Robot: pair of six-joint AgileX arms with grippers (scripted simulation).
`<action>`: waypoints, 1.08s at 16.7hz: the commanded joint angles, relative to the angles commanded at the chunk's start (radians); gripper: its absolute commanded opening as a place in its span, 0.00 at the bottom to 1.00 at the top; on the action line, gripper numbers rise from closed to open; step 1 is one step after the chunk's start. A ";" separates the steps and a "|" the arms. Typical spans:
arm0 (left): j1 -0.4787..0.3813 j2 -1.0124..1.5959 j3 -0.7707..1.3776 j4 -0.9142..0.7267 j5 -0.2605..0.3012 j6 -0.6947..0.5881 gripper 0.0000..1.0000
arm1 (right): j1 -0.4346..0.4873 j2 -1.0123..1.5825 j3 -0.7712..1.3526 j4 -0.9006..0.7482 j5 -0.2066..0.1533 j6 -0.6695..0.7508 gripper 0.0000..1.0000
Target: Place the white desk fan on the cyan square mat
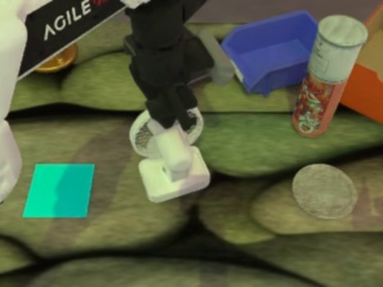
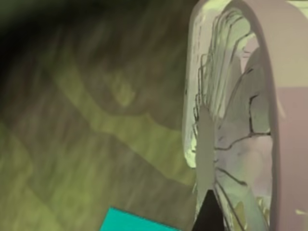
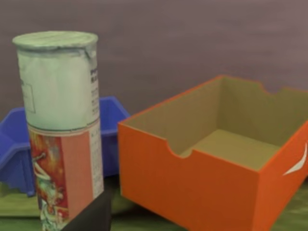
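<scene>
Fingers of the left gripper (image 1: 172, 116), black and pointing down from above, are reaching over the round grilled head of the small cream-white plastic desk fan (image 1: 170, 158), right at its top rim. Whether they are pressing on the head or standing apart I cannot tell, since the black wrist is covering them in the top view, and the left wrist view is showing only one dark fingertip (image 2: 208, 211) lying against the grille. The fan is standing upright directly beneath the gripper on the green and olive patterned table (image 1: 239, 239), its rounded square base just nearer the camera side than the fingers. The thin flat bright cyan square mat (image 1: 60, 190) is lying well apart from the gripper, toward the table's left, bare, with the fan not touching it; one corner of it (image 2: 130, 221) is showing in the left wrist view beside the fan's head. Farther out on the gripper's other side, a grey round disc (image 1: 324, 191) is lying flat, a tall cylindrical snack can with a pale lid (image 1: 326, 72) is standing upright, and a blue plastic bin (image 1: 272, 51) is sitting beside it. An orange open box (image 3: 216, 159) is standing just beyond the can. The right arm is parked off toward the right, its gripper out of sight.
</scene>
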State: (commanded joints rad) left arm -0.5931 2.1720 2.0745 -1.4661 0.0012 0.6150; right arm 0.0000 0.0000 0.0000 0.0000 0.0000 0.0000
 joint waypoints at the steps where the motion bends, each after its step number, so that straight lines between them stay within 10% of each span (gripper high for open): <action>1: 0.002 0.006 0.045 -0.034 0.000 0.000 0.00 | 0.000 0.000 0.000 0.000 0.000 0.000 1.00; 11: 0.008 0.008 0.125 -0.128 -0.007 -0.029 0.00 | 0.000 0.000 0.000 0.000 0.000 0.000 1.00; 18: 0.085 -0.082 -0.027 -0.175 -0.070 -0.472 0.00 | 0.000 0.000 0.000 0.000 0.000 0.000 1.00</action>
State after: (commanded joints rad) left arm -0.5081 2.0904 2.0476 -1.6409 -0.0684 0.1429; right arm 0.0000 0.0000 0.0000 0.0000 0.0000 0.0000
